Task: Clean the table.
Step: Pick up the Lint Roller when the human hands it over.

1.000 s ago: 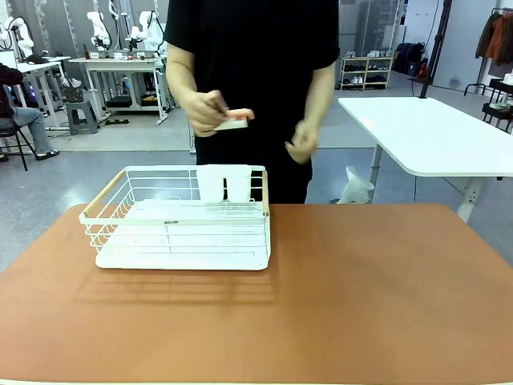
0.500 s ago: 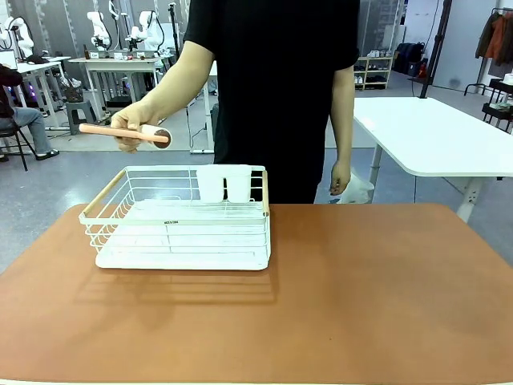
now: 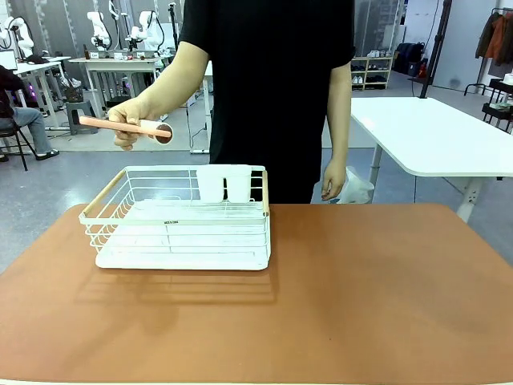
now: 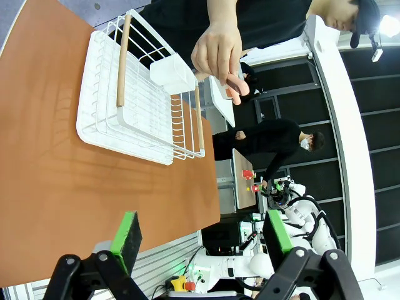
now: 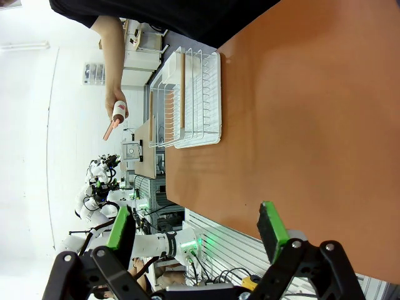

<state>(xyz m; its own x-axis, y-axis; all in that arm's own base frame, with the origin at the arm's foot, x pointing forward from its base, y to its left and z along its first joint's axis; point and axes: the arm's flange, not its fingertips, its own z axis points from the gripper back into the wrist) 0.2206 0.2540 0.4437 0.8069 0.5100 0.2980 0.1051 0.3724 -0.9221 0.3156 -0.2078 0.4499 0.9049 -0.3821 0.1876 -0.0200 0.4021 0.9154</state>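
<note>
Left tool [image 4: 203,240] wide, nothing between the pads; right tool [image 5: 195,231] likewise wide and bare. Terracotta surface [image 3: 361,297] stretches ahead of both. Front view: person's free hand [image 3: 331,183] hangs at the side, off the surface. Front view also gives the full length of the pink-handled item [image 5: 114,125], gripped in the raised hand [image 3: 128,128] beyond the rack's far left corner. Count: one white wire rack [image 3: 180,220] on the surface's left half, two wooden handles, one white holder [image 3: 224,183] on its far rim.
</note>
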